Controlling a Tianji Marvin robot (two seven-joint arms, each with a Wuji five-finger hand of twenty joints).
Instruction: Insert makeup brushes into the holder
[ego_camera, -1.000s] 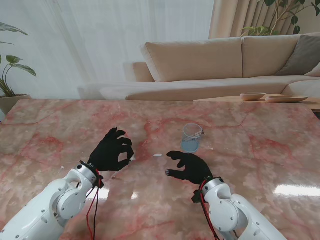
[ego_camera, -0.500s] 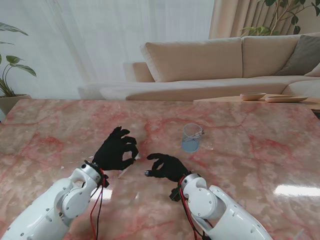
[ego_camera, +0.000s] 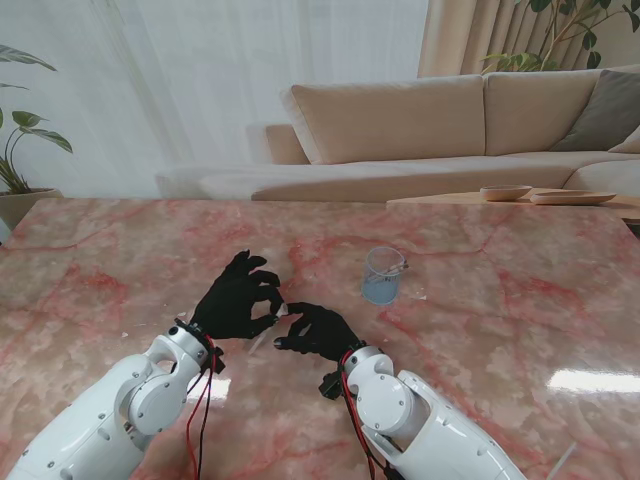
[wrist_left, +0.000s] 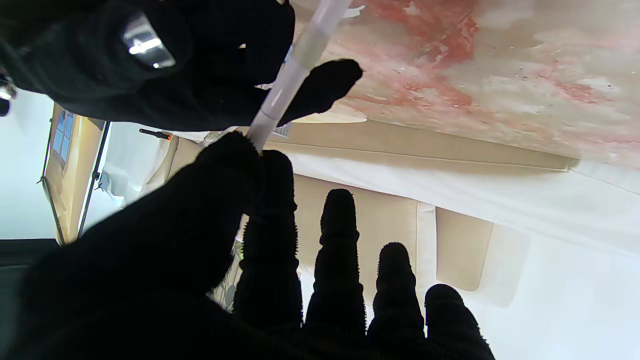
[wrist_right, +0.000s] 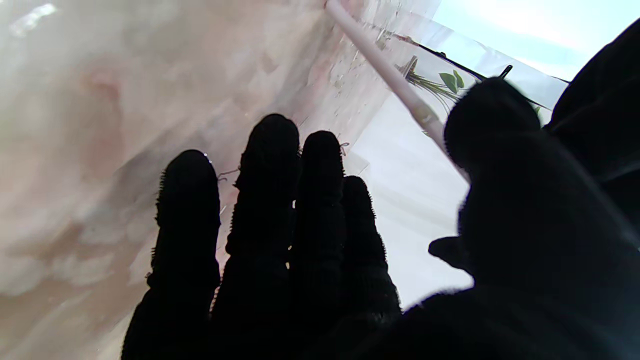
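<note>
My left hand (ego_camera: 238, 301) is shut on a pale makeup brush (wrist_left: 292, 75), pinching its thin handle between thumb and forefinger above the table. A small white bit of the brush (ego_camera: 283, 309) shows in the stand view, between the two hands, and the pale handle slants down-left below the left hand's fingers. My right hand (ego_camera: 315, 331) sits right beside the left one with its four fingers (wrist_right: 270, 200) stretched out. Its forefinger tip is at the brush's white end without a full grip. The holder, a clear cup (ego_camera: 382, 276), stands upright on the table farther from me and to the right of both hands.
The pink marble table (ego_camera: 500, 330) spreads around the hands. A beige sofa (ego_camera: 420, 120) stands beyond its far edge, with two shallow bowls (ego_camera: 545, 194) on a side surface at the far right. A potted plant (ego_camera: 20, 150) is at the far left.
My right hand has swept left, away from the cup, until it meets the left hand at the brush. The left hand has lifted slightly, still holding the brush.
</note>
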